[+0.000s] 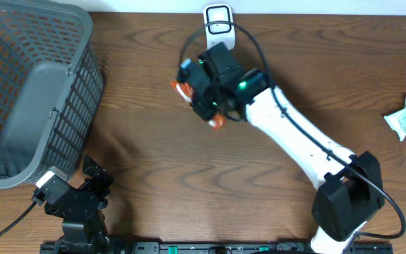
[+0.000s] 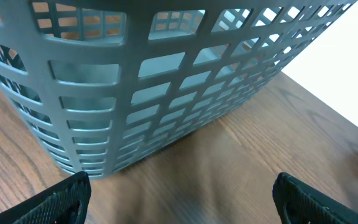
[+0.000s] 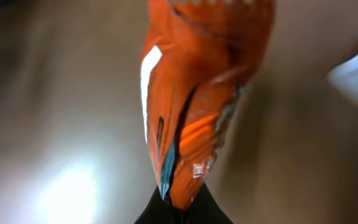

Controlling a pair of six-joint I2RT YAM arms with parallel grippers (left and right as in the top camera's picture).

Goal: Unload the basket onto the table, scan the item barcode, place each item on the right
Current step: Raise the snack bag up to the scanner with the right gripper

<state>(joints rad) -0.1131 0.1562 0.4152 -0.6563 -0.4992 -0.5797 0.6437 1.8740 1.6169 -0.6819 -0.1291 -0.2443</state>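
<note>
Closest to my lens, on the right wrist view, is the orange packet (image 3: 191, 106), hanging crumpled and nearly edge-on, with a white strip down one side and some small print near its bottom that is too blurred for me to read. The right gripper (image 3: 180, 210) has its dark fingers pressed together on the packet's lower end, pinching it. From overhead, that packet is held above the table (image 1: 189, 183), well apart from the gray basket (image 1: 83, 99) and off to the basket's right. I cannot make out a barcode on any face that shows. Farther from the basket on the same side, at the table's back edge, sits a white device (image 1: 218, 21) with a dark-rimmed window, which I take to be the scanner. The packet is near it but not touching. The basket itself is a slatted gray tub, and looking down into it I see only its solid gray floor. The left gripper (image 2: 179, 208) sits just beside the basket's near corner, its fingers spread wide with nothing between them, and the basket's slatted wall fills most of that wrist view. Farthest from the basket, at the table's right edge, lies a white and green packet (image 1: 405, 116).
</note>
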